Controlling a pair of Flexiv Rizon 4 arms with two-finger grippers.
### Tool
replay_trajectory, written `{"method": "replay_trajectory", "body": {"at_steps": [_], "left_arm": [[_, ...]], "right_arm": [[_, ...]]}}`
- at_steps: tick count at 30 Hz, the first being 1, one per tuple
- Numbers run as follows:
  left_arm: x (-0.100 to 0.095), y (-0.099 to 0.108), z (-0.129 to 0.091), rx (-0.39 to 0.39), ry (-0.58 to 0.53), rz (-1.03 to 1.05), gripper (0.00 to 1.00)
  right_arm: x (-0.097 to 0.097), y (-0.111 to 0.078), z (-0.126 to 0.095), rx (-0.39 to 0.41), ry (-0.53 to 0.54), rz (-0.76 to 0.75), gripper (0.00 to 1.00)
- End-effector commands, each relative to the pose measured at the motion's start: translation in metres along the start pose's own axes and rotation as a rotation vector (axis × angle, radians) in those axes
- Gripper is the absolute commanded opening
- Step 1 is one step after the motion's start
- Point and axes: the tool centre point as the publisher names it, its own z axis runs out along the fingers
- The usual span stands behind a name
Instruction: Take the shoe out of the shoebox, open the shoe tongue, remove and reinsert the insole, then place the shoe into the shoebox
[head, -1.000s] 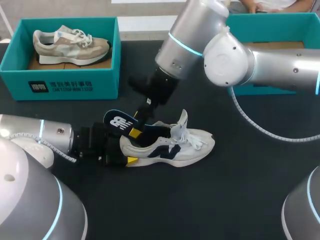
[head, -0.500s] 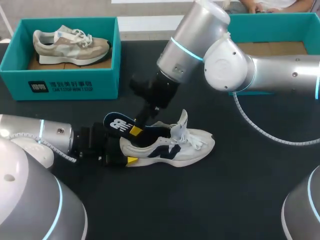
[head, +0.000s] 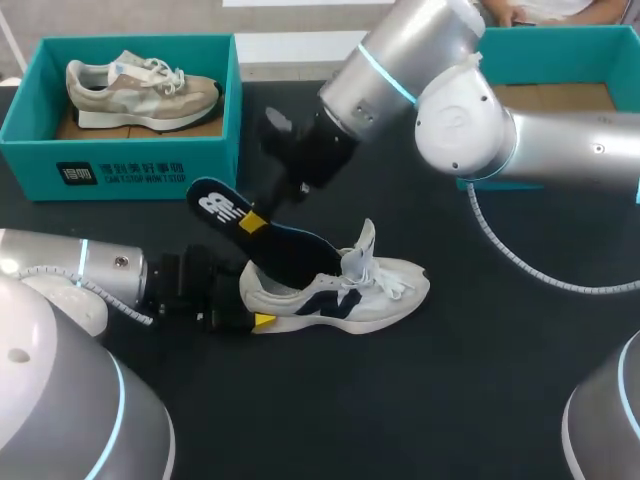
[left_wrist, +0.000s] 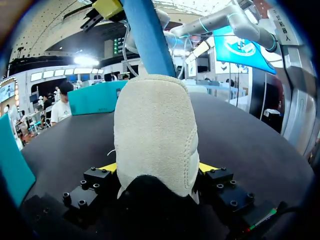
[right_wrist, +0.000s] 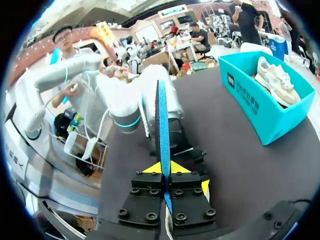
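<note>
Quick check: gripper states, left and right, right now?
left gripper: closed on the heel of the shoe.
right gripper: closed on the insole, whose front end is in the shoe.

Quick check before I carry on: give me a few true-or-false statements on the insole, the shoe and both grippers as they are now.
1. The right gripper is shut on the insole. True.
2. The insole is fully out of the white shoe. False: its far end sits inside the shoe's opening.
3. The left gripper is open and clear of the shoe. False: it is shut on the shoe's heel, one yellow tip on each side.
4. The white shoe lies in a shoebox. False: it rests on the table.
5. A beige shoe lies in the left-side shoebox. True.
</note>
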Motion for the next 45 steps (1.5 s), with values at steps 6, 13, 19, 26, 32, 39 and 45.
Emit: {"method": "replay_trajectory", "body": {"at_steps": [6,13,19,26,32,39,45], "left_arm": [[0.0,0.0,0.001,-0.005,0.001,0.0,0.0],[0.0,0.0,0.001,-0.005,0.001,0.0,0.0],[0.0,0.0,0.001,-0.005,0.001,0.0,0.0],[0.0,0.0,0.001,-0.005,0.001,0.0,0.0],[0.0,0.0,0.001,-0.005,0.001,0.0,0.0],[0.0,0.0,0.001,-0.005,0.001,0.0,0.0],[0.0,0.0,0.001,-0.005,0.001,0.0,0.0]], "right_arm": [[0.01,0.022,-0.027,-0.154,-0.144,0.053,0.0],[0.013,0.019,-0.024,-0.256,-0.126,0.129,0.0],[0.027,0.053,-0.062,-0.38,-0.042,0.183,0.0],[0.041,0.077,-0.11,-0.54,0.013,0.284,0.0],[0.053,0.09,-0.149,-0.598,0.002,0.292,0.0],[0.054,0.089,-0.158,-0.597,-0.033,0.284,0.0],[0.054,0.089,-0.158,-0.597,-0.033,0.284,0.0]]}}
